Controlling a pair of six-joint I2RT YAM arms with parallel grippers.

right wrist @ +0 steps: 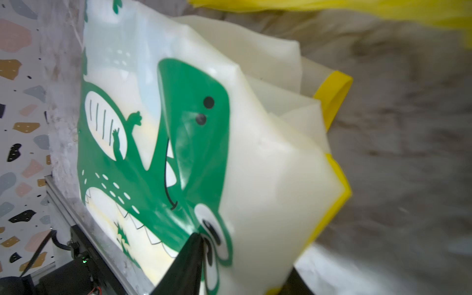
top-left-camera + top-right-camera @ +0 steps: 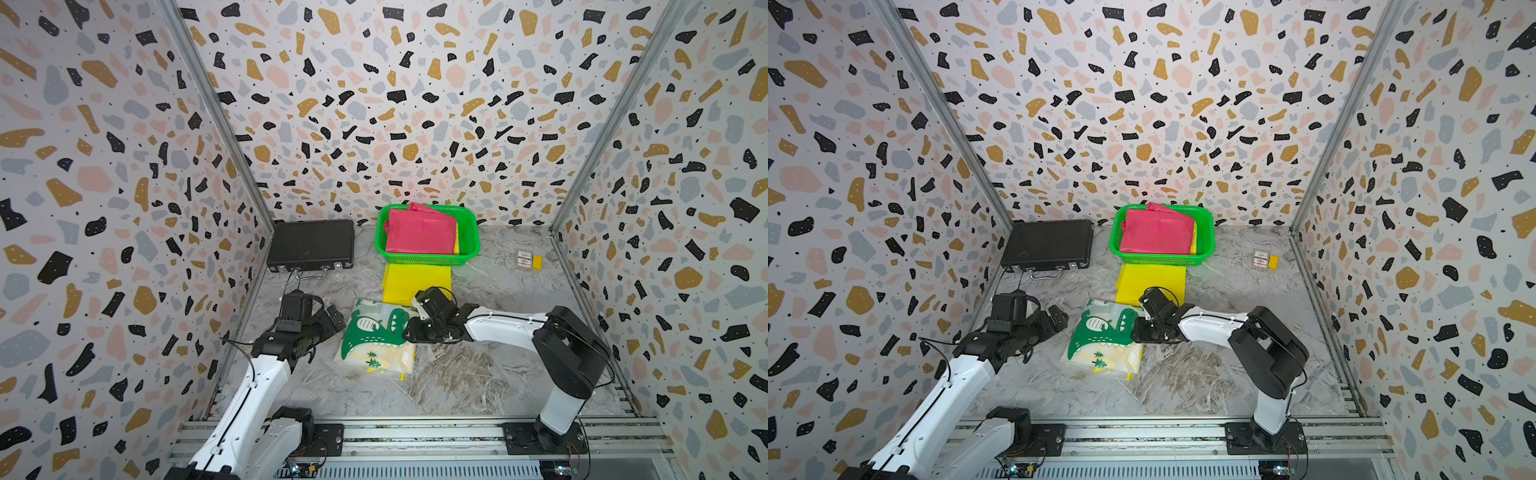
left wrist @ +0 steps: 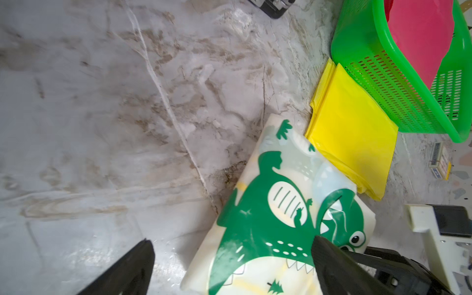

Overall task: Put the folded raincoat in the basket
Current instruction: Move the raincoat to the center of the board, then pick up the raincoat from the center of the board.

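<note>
Item: dino-print raincoat (image 2: 376,336), folded, on counter (image 2: 478,374) centre, well near of basket (image 2: 424,259), yellow raincoat (image 2: 415,280) between. Thin, slick, floppy plastic, prob. light; grip thru all layers at an edge; right tool (image 2: 411,330) part open at its right edge; left tool (image 3: 231,240) wide open, empty.

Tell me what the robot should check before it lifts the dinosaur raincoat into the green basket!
1. Right gripper pinching the dinosaur raincoat: not ok, still part open by the dinosaur's eye.
2. Left gripper off the raincoat: ok; open wide, clear of its edge.
3. Folds tidy: not ok; layers gape at the right edge.
4. Room in the basket: cannot tell; pink raincoat nearly fills it.
5. Way there: ok; only the flat yellow raincoat lies between.
</note>
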